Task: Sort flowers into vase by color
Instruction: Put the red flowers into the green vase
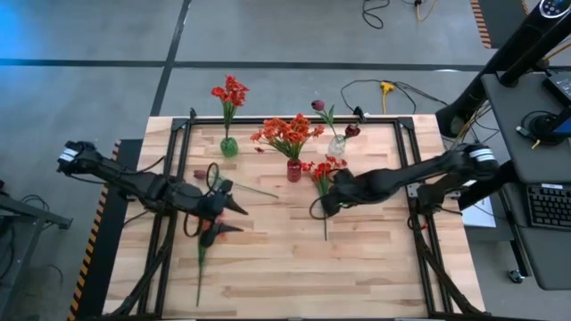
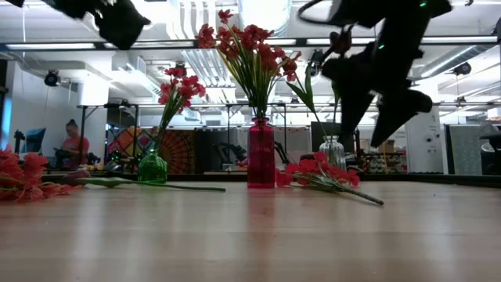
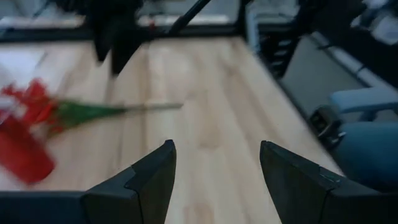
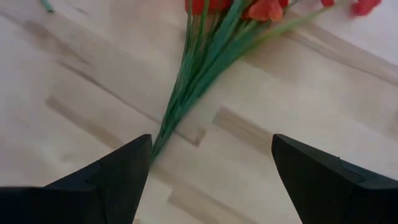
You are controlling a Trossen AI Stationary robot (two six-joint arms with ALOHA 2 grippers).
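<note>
Right tool open above flowers

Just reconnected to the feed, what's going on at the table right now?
Three vases already hold flowers: green vase, red vase, clear vase. The right gripper hovers open over a loose red bunch on the table. The left gripper is open and empty; another stem lies below it.

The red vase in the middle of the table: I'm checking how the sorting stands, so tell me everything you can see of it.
The red vase is a slim, translucent, glass-like bottle with a narrow neck, standing upright on the wooden table between the green vase and the clear vase. It holds a full bunch of orange-red flowers on green stalks. A loose red bunch lies beside its base. Neither gripper touches it.
</note>
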